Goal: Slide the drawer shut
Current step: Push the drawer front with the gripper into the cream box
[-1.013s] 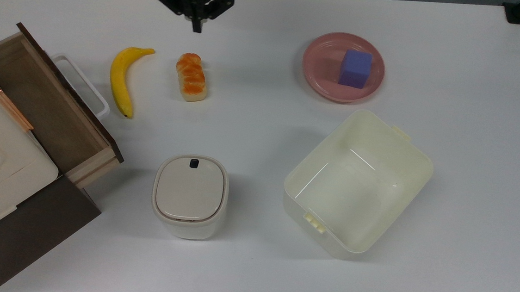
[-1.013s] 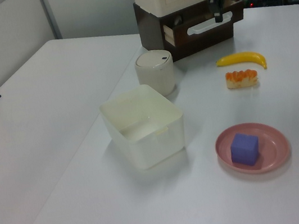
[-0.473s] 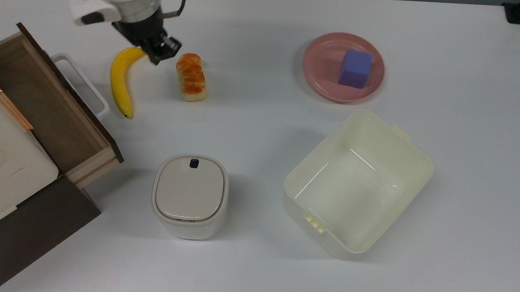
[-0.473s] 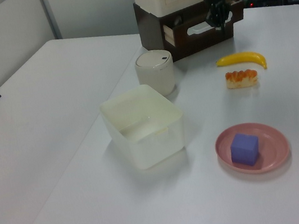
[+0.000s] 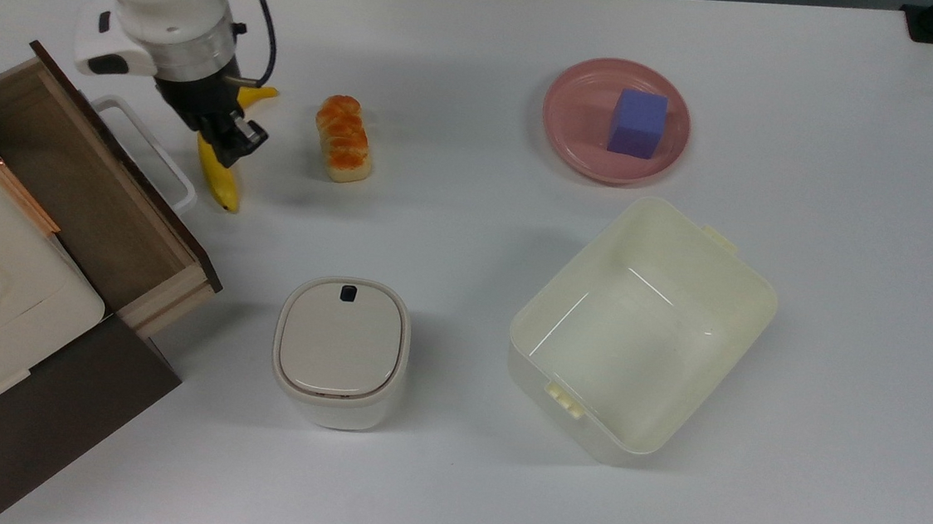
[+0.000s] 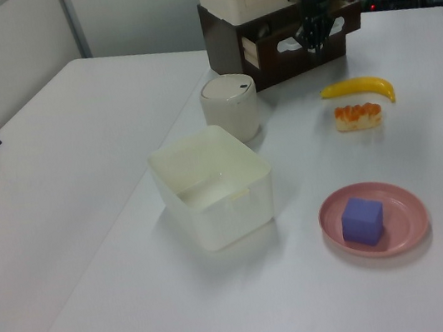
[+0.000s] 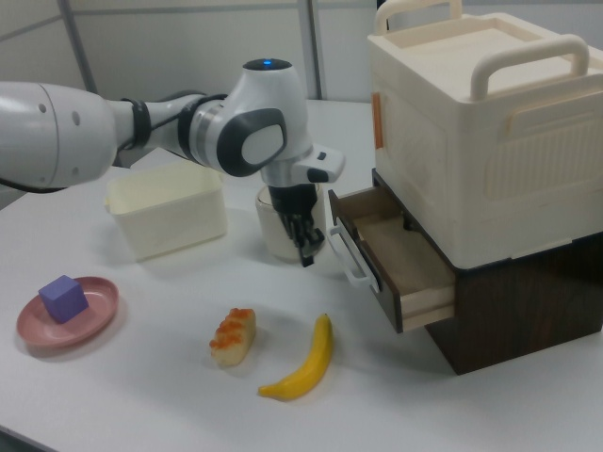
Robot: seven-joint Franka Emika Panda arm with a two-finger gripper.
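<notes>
Clearly the approach is in hand: the drawer (image 5: 81, 182) stands pulled open at the top view's left, and the gripper (image 5: 230, 142), jaws together and empty, hangs just beside its white handle (image 7: 347, 256). Next it should press against the dark front panel (image 7: 363, 273) and push straight in.

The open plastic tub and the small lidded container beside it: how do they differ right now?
The tub is open-topped and bare inside; the lidded container is covered by a flat lid with a small dark button. The tub is clearly the larger and wider of the two. In the top view the tub sits turned at an angle, while the lidded container sits square to the picture. Both are cream-coloured and stand upright on the white table, apart from each other.
</notes>
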